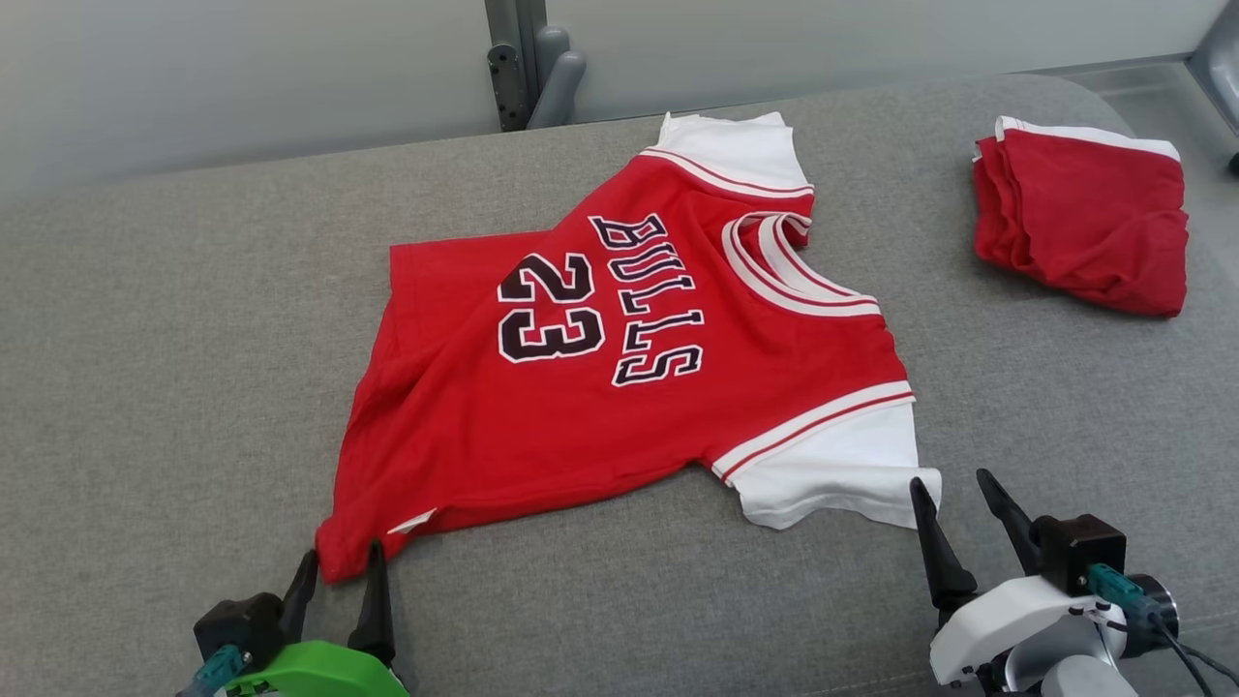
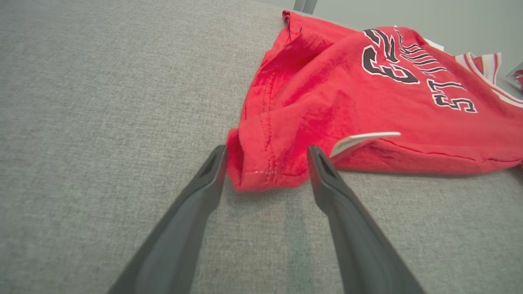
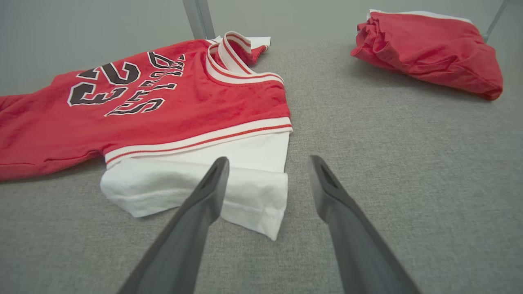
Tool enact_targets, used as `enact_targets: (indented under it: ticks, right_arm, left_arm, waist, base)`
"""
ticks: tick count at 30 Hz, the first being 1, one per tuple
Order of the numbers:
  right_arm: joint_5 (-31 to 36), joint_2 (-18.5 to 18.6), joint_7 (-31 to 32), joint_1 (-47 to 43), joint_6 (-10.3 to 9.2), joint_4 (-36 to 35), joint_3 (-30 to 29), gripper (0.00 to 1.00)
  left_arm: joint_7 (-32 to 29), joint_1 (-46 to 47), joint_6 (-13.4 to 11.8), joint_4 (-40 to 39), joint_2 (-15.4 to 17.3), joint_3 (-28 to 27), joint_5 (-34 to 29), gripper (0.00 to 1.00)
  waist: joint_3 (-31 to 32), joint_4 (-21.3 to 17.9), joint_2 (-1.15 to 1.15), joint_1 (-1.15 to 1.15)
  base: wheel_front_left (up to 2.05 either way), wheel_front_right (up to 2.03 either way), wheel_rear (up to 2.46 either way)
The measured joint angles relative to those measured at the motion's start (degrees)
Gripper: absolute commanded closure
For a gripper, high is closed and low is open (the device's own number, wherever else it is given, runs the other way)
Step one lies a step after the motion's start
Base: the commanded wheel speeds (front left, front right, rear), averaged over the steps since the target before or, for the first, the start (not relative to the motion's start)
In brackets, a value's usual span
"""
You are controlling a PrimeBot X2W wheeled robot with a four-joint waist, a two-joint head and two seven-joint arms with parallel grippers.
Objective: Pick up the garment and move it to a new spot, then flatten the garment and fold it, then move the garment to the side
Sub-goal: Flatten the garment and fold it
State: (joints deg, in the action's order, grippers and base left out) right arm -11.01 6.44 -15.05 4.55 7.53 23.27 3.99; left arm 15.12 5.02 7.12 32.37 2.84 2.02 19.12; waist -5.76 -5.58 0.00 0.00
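Note:
The garment (image 1: 619,368) is a red jersey with white sleeves and "BULLS 23" printed in black. It lies spread out, a little wrinkled, on the grey fabric surface (image 1: 174,368). My left gripper (image 1: 341,566) is open at the lower left, its fingers on either side of the jersey's near hem corner (image 2: 261,163) without closing on it. My right gripper (image 1: 951,481) is open at the lower right, just off the corner of the near white sleeve (image 1: 842,474). In the right wrist view that sleeve (image 3: 245,192) lies under and beside the left finger of my right gripper (image 3: 268,161).
A second red garment (image 1: 1084,218), folded with a white edge, rests at the back right of the surface; it is also in the right wrist view (image 3: 429,49). A grey metal post (image 1: 523,63) stands behind the far edge, against a pale wall.

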Motion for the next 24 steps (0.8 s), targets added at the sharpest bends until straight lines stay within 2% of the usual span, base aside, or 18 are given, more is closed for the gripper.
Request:
enact_targets:
  ticks: [2, 3, 15, 24]
  right_arm:
    - [0.0, 0.0, 0.0, 0.4, 0.00, 0.0, 0.0, 0.00]
    - [0.0, 0.0, 0.0, 0.5, 0.00, 0.0, 0.0, 0.00]
    - [-1.7, 0.0, 0.0, 1.0, 0.00, 4.0, 0.7, 0.00]
    - [-3.0, -0.5, 0.0, 3.5, 0.00, 8.0, 1.2, 0.00]
  left_arm:
    - [0.0, 0.4, 0.1, 0.1, 0.0, -0.1, 0.0, 0.56]
    - [0.0, 0.4, 0.1, 0.1, 0.0, -0.1, 0.0, 1.00]
    - [0.0, 1.5, 0.2, 0.1, 0.0, -1.9, 0.2, 1.00]
    - [0.0, 1.8, 0.3, -0.6, 0.0, -0.9, -0.9, 1.00]
  waist:
    - [-0.4, -0.2, 0.00, 0.00]
    - [-0.6, -0.3, 0.00, 0.00]
    - [-2.2, -0.1, 0.00, 0.00]
    - [-3.5, 1.3, 0.00, 0.00]
  base:
    - [0.00, 0.00, 0.00]
    - [0.00, 0.00, 0.00]
    - [0.00, 0.00, 0.00]
    - [0.00, 0.00, 0.00]
